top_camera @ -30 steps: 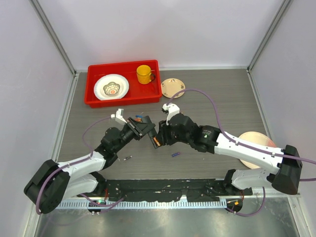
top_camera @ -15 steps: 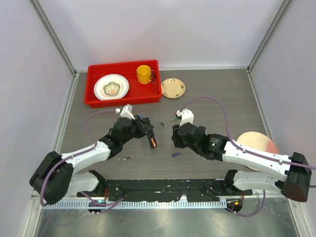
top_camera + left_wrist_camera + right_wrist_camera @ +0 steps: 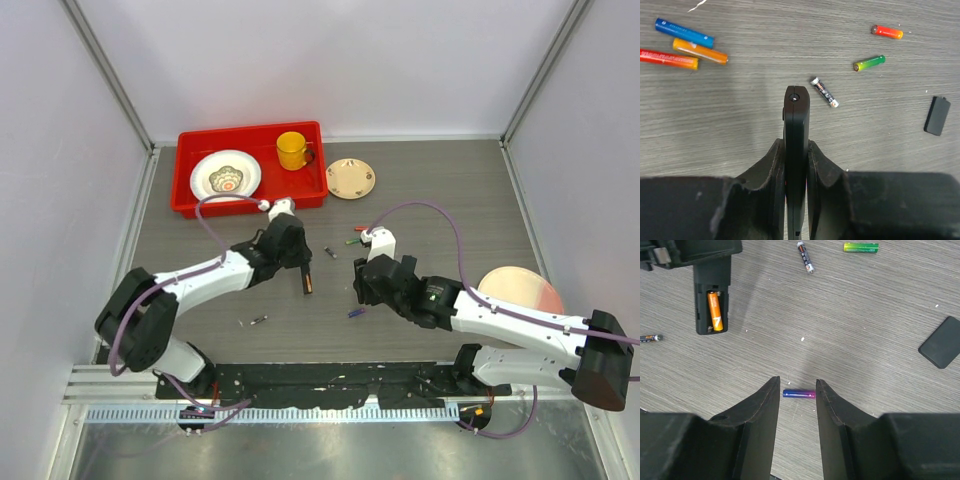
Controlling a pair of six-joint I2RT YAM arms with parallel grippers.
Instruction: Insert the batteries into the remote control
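Left hand [image 3: 795,146] was shut hard on the remote control [image 3: 796,107], gripped edgewise over the table [image 3: 740,125]. The remote's open bay showed one orange battery [image 3: 715,310] seated. My right hand [image 3: 796,381] stood part open and held nothing, its fingers framing a purple battery [image 3: 799,394] that lay on the table. The back cover [image 3: 941,349] lay well apart to the right. A green battery [image 3: 860,247] and a black-and-silver battery [image 3: 804,256] lay loose farther out.

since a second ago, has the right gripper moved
Yes: the right gripper has drawn back rightward from the remote control, ending over the purple battery, which stayed put.
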